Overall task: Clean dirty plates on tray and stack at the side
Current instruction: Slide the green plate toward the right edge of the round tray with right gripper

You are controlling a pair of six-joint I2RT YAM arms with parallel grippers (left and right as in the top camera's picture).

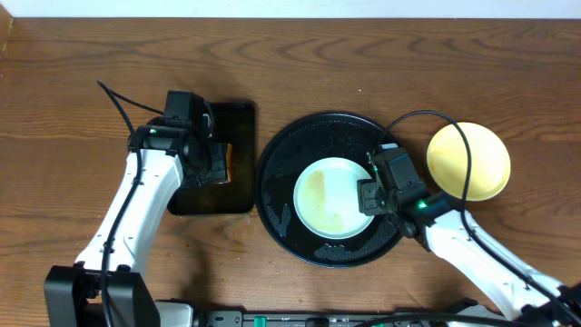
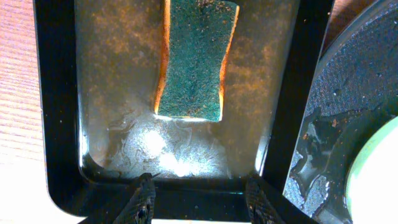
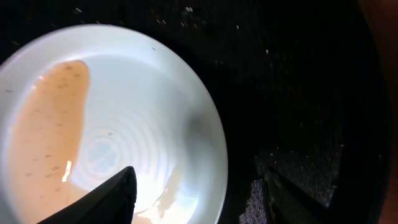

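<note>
A pale whitish plate [image 1: 329, 198] with a brown watery smear lies in the round black tray [image 1: 272, 195]. My right gripper [image 1: 370, 193] is at its right edge. In the right wrist view the gripper [image 3: 199, 196] is open astride the plate's [image 3: 124, 106] rim, one finger over the plate's inside and the other over the wet tray [image 3: 298, 93]. A pale yellow plate [image 1: 468, 161] lies on the bare wood to the right of the tray. My left gripper [image 1: 213, 163] [image 2: 202, 199] hangs open and holds nothing over the middle of the small rectangular tray.
The rectangular black tray [image 1: 238, 123] [image 2: 59, 124] left of the round one holds a green sponge [image 2: 196, 59] with an orange edge, lying in a film of water. The round tray's rim [image 2: 354, 81] runs close beside it. Bare wood lies all around.
</note>
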